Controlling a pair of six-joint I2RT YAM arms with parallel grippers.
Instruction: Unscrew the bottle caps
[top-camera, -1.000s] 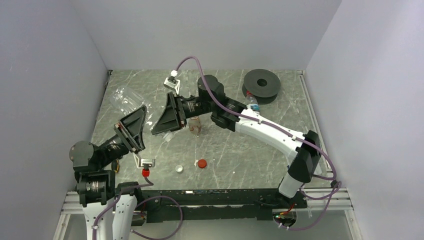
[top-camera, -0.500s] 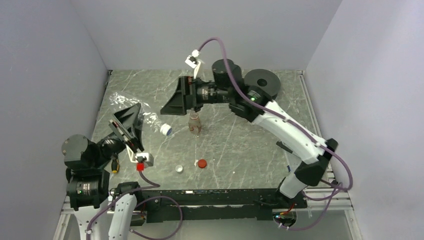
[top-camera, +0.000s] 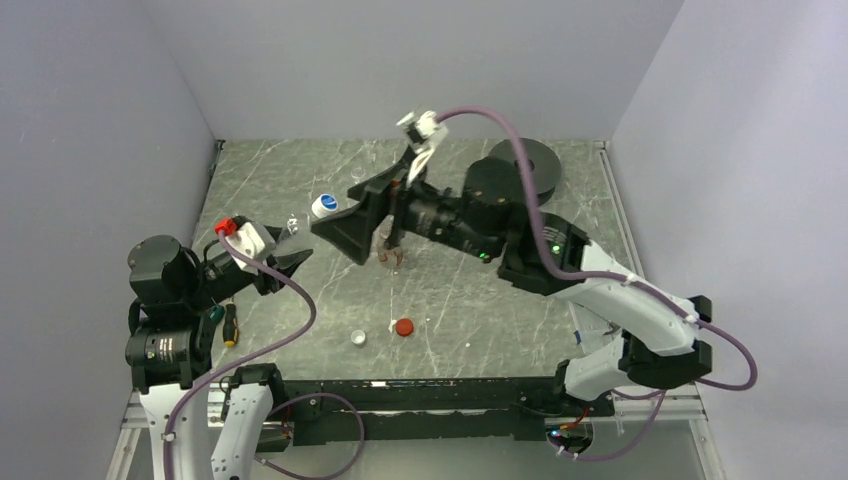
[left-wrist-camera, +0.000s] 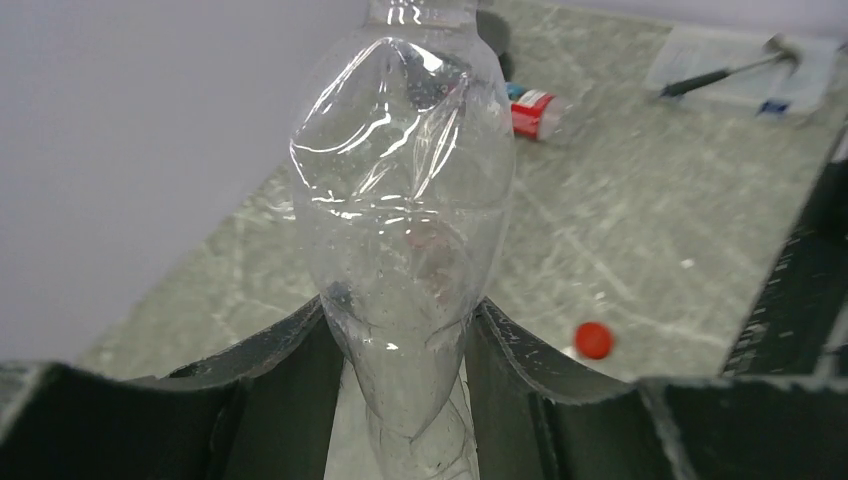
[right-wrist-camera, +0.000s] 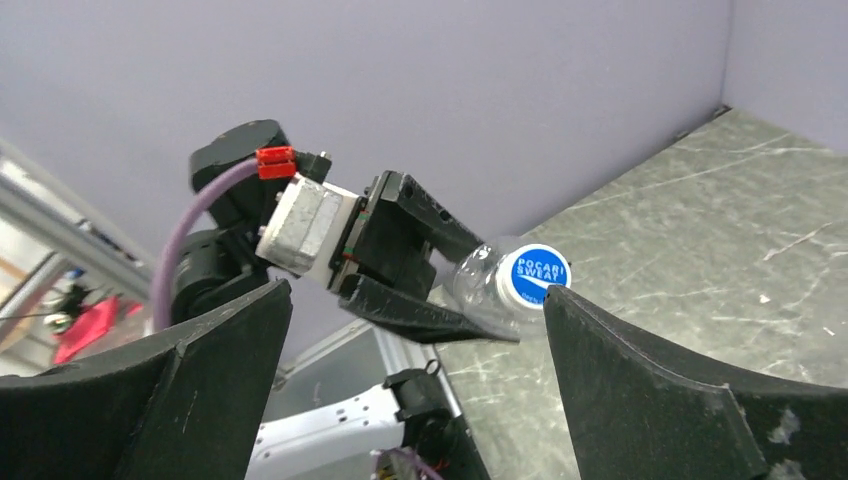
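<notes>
My left gripper (left-wrist-camera: 400, 300) is shut on the lower body of a clear, crumpled bottle (left-wrist-camera: 400, 190), held above the table. In the top view the left gripper (top-camera: 288, 258) points the bottle's blue-and-white cap (top-camera: 322, 206) up and to the right. My right gripper (top-camera: 342, 226) is wide open just beside that cap and does not touch it. In the right wrist view the cap (right-wrist-camera: 535, 277) sits by the right fingertip (right-wrist-camera: 560, 305), with the right gripper (right-wrist-camera: 416, 291) spread wide. A loose red cap (top-camera: 403, 327) and a white cap (top-camera: 358, 338) lie on the table.
A small bottle with a reddish label (top-camera: 390, 252) stands upright behind my right gripper. Another red-labelled bottle (left-wrist-camera: 535, 110) lies far across the table. A black spool (top-camera: 525, 160) sits at the back, and a screwdriver (top-camera: 230, 325) lies near the left arm's base.
My right gripper opened wide and moved up. My left gripper turned the clear bottle, so its cap now points up-right.
</notes>
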